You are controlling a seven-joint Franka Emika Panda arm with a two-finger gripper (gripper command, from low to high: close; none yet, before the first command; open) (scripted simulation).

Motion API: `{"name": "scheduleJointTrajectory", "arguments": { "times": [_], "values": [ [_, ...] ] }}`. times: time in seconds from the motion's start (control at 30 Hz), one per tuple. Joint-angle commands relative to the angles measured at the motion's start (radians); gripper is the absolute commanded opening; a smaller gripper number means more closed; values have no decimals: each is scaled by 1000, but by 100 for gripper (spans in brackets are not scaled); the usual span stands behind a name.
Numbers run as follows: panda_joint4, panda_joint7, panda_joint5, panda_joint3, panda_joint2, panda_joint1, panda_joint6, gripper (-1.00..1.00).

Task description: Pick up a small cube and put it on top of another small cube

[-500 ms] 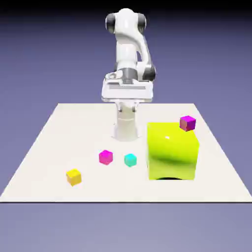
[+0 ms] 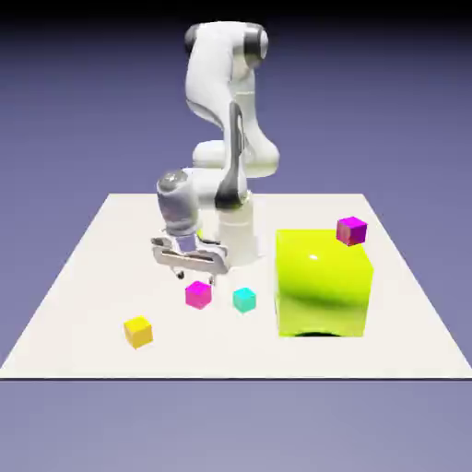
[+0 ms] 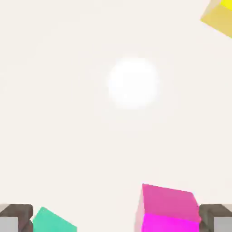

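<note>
**Pincer low over the hot-pink cube, empty**

Hangs spread and empty: pincer [image 2: 191, 273] just above the table [image 2: 83, 277], tips pointing down, nothing pinched between them. Sits directly over and slightly behind the hot-pink cube [image 2: 197, 294], not touching it as far as the exterior view shows. In the hand view, both grey fingertips [image 3: 16, 218] at the bottom corners, wide apart; hot-pink cube [image 3: 167, 209] large at the lower edge, close against the inner side of the right-hand tip, contact impossible to judge. Near the left-hand tip, a corner of the cyan cube [image 3: 52, 222]. At the top right corner of that view, part of the yellow cube [image 3: 219, 16].

On the table in the exterior view: hot-pink cube resting flat, cyan cube [image 2: 243, 300] just beside it toward the exterior view's right, yellow cube [image 2: 137, 331] apart toward the exterior view's left and nearer the camera. Farther to the exterior view's right, the big yellow-green cube [image 2: 323, 281], with the purple-magenta cube [image 2: 351, 230] showing at its upper far corner; whether perched on it or standing behind it, cannot tell.
</note>
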Motion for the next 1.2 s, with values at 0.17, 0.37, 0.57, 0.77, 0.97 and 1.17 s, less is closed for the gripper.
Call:
{"name": "scheduleJointTrajectory", "arguments": {
  "times": [0.17, 0.37, 0.57, 0.77, 0.97, 1.17],
  "values": [
    [-10, -64, 108, 14, 154, -17, 56, 0],
    [-19, -101, 160, 37, 211, -23, 114, -100],
    [7, 6, 9, -31, 45, -6, -53, -100],
    [175, 99, 171, 75, -91, 209, -244, -100],
    [316, 191, 282, 238, -164, 292, -450, -100],
    [422, 271, 248, 456, -176, 284, -591, -100]
  ]
}}
